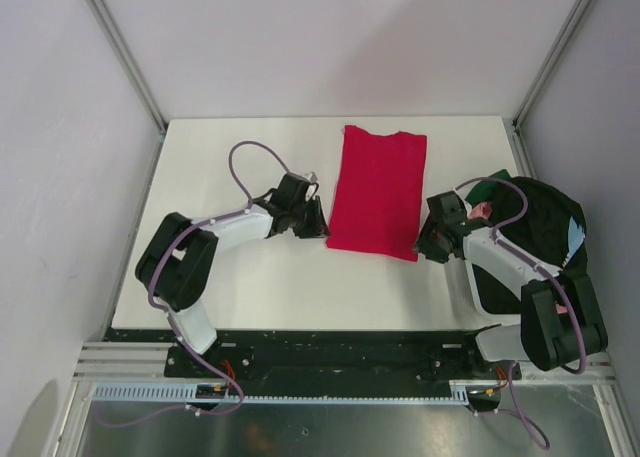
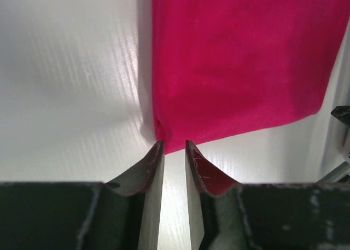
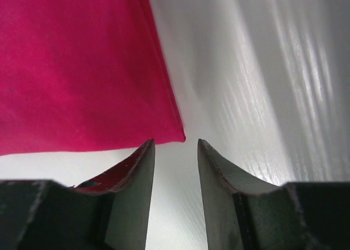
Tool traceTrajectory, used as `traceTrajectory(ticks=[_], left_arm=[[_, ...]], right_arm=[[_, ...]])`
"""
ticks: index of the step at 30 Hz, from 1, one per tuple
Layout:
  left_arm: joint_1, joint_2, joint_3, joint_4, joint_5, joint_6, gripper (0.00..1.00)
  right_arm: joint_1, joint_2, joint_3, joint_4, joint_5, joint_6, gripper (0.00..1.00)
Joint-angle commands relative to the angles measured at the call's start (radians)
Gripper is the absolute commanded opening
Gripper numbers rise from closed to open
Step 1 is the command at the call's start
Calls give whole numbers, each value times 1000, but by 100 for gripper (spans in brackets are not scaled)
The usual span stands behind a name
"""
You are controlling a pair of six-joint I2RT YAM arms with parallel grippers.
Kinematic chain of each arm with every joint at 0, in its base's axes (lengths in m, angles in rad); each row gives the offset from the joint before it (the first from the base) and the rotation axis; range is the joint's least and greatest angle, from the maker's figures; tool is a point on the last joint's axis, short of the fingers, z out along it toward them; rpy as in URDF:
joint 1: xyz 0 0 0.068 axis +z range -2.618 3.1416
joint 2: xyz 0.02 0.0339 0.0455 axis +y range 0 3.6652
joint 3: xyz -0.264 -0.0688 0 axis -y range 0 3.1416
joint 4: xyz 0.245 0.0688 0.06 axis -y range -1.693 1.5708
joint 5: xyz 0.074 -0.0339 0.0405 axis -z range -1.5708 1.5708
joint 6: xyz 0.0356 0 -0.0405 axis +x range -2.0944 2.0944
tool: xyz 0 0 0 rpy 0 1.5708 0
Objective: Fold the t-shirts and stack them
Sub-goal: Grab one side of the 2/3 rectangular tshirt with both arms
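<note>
A bright red t-shirt [image 1: 378, 192] lies flat in the middle of the white table [image 1: 250, 277], folded into a long narrow rectangle. My left gripper [image 1: 320, 222] sits low at the shirt's near left corner. In the left wrist view the red t-shirt [image 2: 240, 64] ends right at the tips of the left gripper [image 2: 174, 146], whose jaws stand a narrow gap apart with only table between them. My right gripper [image 1: 425, 239] is at the near right corner. In the right wrist view the right gripper [image 3: 175, 143] is open just short of the corner of the red t-shirt [image 3: 76, 64].
A heap of other t-shirts [image 1: 545, 217], mostly black with green [image 1: 490, 187], pink and light blue showing, lies at the table's right edge beside and under the right arm. Grey walls close in the table on three sides.
</note>
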Motion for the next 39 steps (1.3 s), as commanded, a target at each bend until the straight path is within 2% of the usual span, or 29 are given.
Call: traceTrajectory(ticks=[1,10,19,24,39], left_arm=[[7,4,24,12,-21,-12,26],[22,-20,2,12,-3,6,31],[20,2,-9,13,39,30,35],[20,21,-10,13,40,36,36],[-6,99,-3,24,57,36,35]], right_arm=[[-15,37,-5,57,-6,9,42],[2,123,-15,100,-8,29,37],[7,166,-18,99,16,25,16],[4,157,-18,97,20,24,9],[3,158,-17,97,15,19,5]])
